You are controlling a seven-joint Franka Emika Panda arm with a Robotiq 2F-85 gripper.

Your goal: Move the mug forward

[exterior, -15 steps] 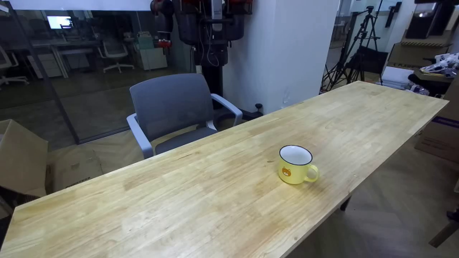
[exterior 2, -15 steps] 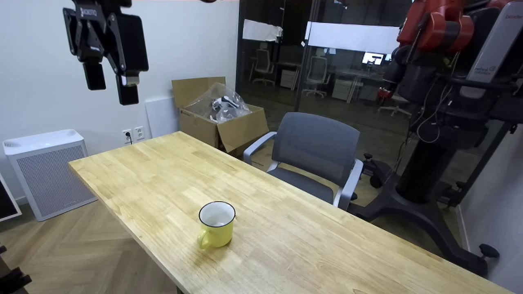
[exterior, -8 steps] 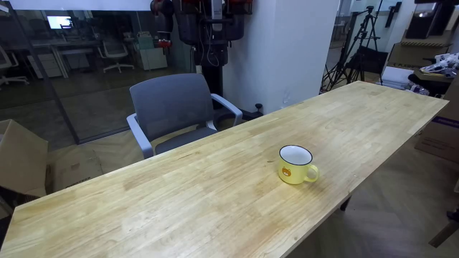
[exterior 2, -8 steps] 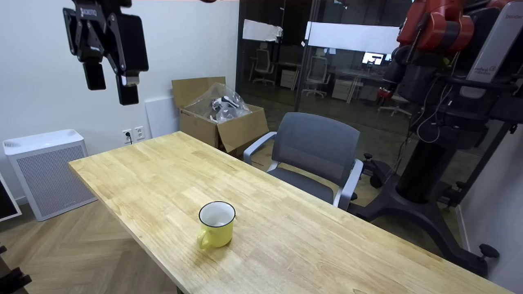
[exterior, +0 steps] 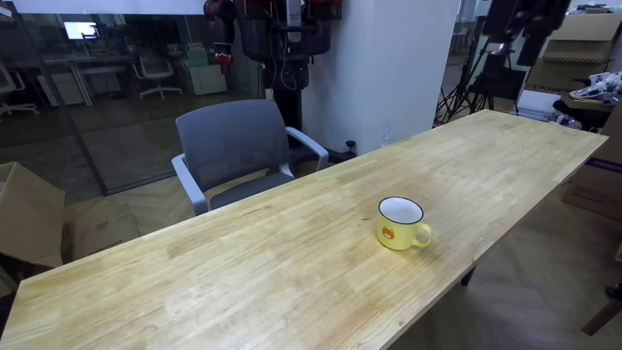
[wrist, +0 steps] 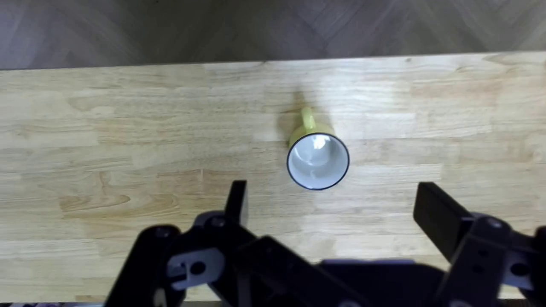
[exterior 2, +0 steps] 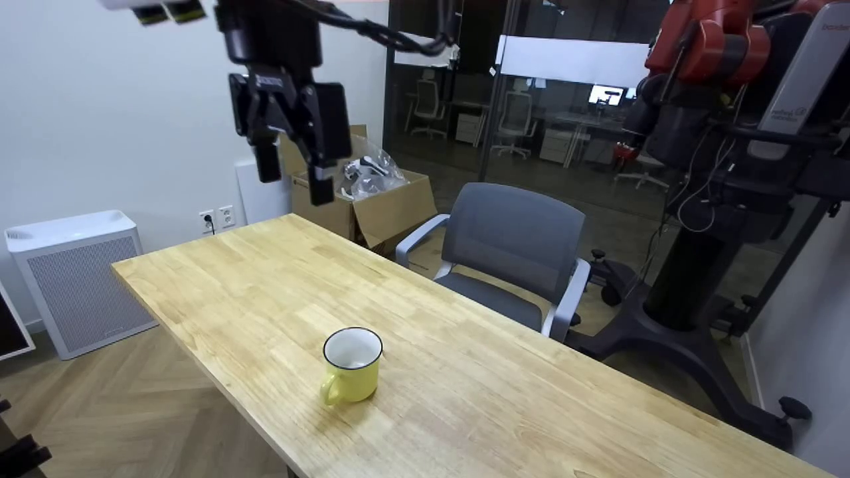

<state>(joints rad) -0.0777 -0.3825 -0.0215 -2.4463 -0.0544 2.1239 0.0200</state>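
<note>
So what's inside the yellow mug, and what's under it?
In the wrist view, the yellow mug shows only its white inside with some glare; I see no contents. It stands on the wooden table; the patch its base covers is hidden.

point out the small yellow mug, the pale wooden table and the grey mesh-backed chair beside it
Small yellow mug [wrist: 318,161], in the wrist view: white inside.
Pale wooden table [exterior: 291,248], in an exterior view: bare tabletop.
Grey mesh-backed chair [exterior 2: 510,245], in an exterior view: backrest.
</note>
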